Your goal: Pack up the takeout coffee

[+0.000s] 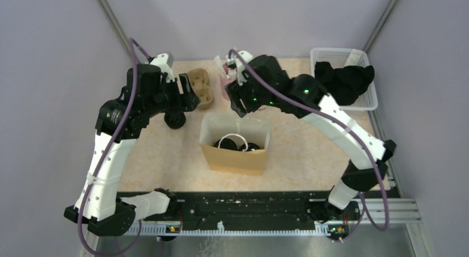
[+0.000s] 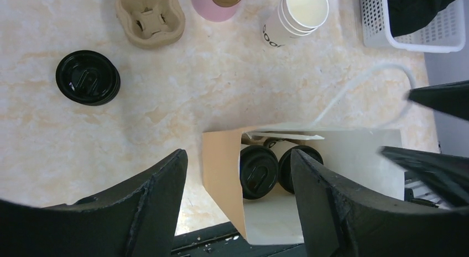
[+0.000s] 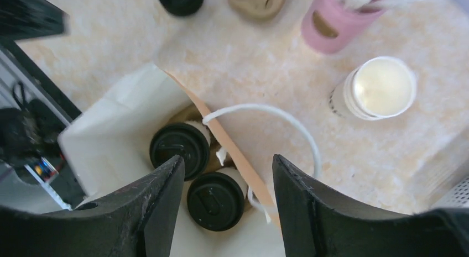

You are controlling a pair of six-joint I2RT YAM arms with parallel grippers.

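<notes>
- Two lidded cups (image 1: 250,147) show in the top external view as dark lids down inside the open paper bag (image 1: 232,160). The bag stands upright mid-table (image 1: 309,152), with a white cord handle (image 1: 229,139) looped above the lids. The left gripper (image 1: 187,98) hangs beside the pulp cup carrier (image 1: 200,87), off the bag's far-left corner. The right gripper (image 1: 239,105) is poised over the bag's far rim. From this height I cannot tell how either pair of jaws stands.
- Seen from the left wrist, the left gripper (image 2: 236,157) has its jaws spread wide with nothing between them, looking down at the bag's corner. The cups (image 2: 259,171) stand side by side, lids touching, against the bag's brown wall. A loose black lid (image 2: 87,77), the carrier, a pink container (image 2: 217,0) and a stack of lidless cups (image 2: 296,14) lie well apart from the bag.
- Seen from the right wrist, the right gripper (image 3: 227,160) also has its jaws spread and is empty, directly above the cups (image 3: 180,149). Both lids face up, so the cups look upright. One cord handle drapes outward over the rim.
- With both coffees in the bag, the step in hand looks like the release, and packing seems nearly complete.
- The next move calls for a straight lift of the right gripper, clear of cord and rim. A snag there could tip the bag.
</notes>
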